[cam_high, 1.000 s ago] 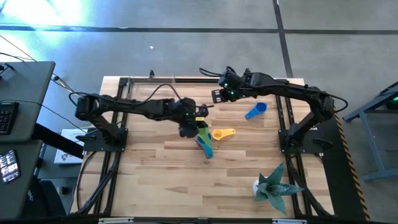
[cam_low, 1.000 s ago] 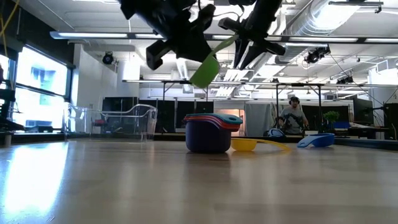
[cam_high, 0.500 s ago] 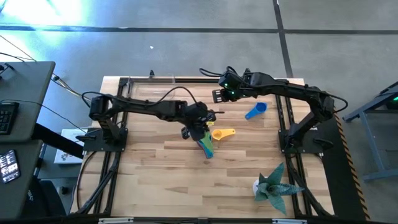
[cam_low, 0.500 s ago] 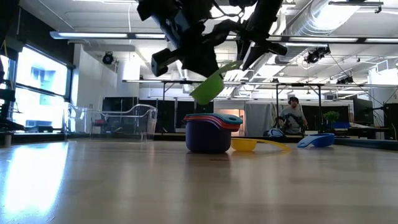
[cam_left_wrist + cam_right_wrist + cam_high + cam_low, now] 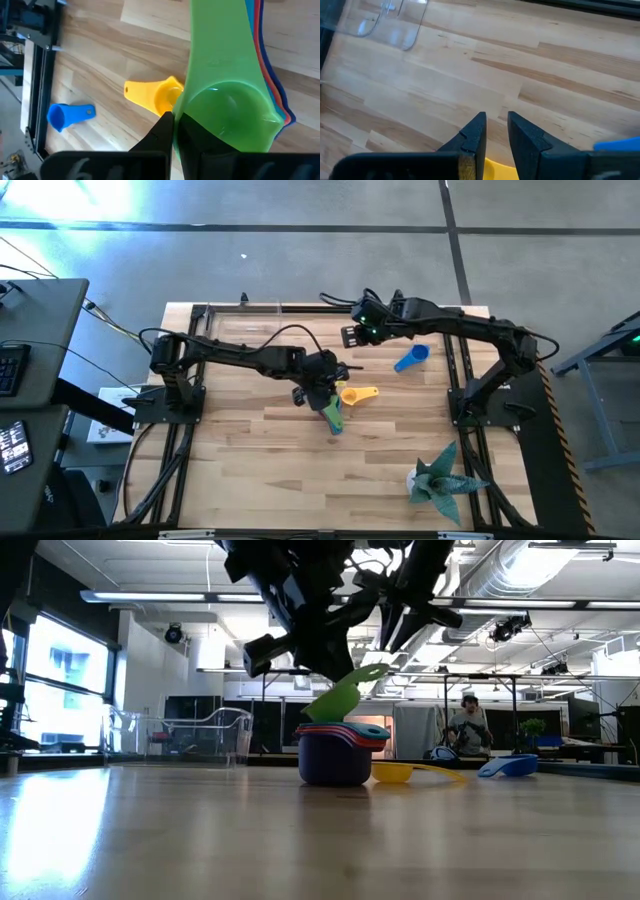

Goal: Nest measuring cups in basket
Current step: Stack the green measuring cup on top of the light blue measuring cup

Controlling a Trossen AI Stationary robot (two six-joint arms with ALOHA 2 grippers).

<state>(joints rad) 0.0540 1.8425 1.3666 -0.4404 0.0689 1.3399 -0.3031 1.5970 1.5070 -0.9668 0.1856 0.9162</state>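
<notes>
My left gripper (image 5: 318,387) is shut on the green measuring cup (image 5: 335,700), which hangs tilted right over the nested stack (image 5: 340,755) at the table's middle. That stack has a purple cup outermost, with blue, teal and red rims above it, and it rests on its base. The yellow cup (image 5: 358,394) lies just right of the stack. The blue cup (image 5: 411,358) lies farther right and back. The clear basket (image 5: 180,735) stands at the far edge, left of centre. My right gripper (image 5: 352,335) hovers beyond the stack, narrowly open and holding nothing. My left gripper pinches the green cup's bowl rim (image 5: 182,107) on the side away from the handle, coming from above and slanting down. The cup is tilted, with its handle (image 5: 370,672) pointing up and to the right. Its low edge is at the stack's top rim; whether it touches, I cannot tell.
A spiky teal plant figure (image 5: 440,478) stands at the near right. Black frame rails (image 5: 455,370) run along the table's left and right sides. Bare wood lies near the front edge and left of the stack.
My left gripper has lowered the green cup almost straight down, from higher above the stack to right over it. The cup has stayed tilted in the hold. The stack, the yellow cup and the blue cup have not moved.
</notes>
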